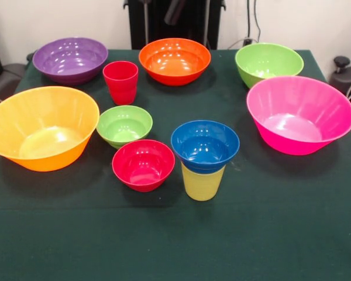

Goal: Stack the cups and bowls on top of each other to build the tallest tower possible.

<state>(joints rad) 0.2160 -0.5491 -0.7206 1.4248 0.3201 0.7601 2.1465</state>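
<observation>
Small blue bowl point(205, 145) sits upright on the mouth of the yellow cup point(202, 184), near the front centre of the green worktop point(269, 234). Small red bowl point(143, 164) stands just left of that stack, small green bowl point(124, 125) just behind it, and the red cup point(120, 82) farther back. Large orange-yellow bowl point(41, 127) at left, pink bowl point(300, 115) at right. Purple bowl point(71, 59), orange bowl point(175, 60) and medium green bowl point(269, 62) line the far edge. End effector cannot be made out; state cannot be told, nor its position relative to the stack.

front camera, facing robot, table point(292, 234) close
</observation>
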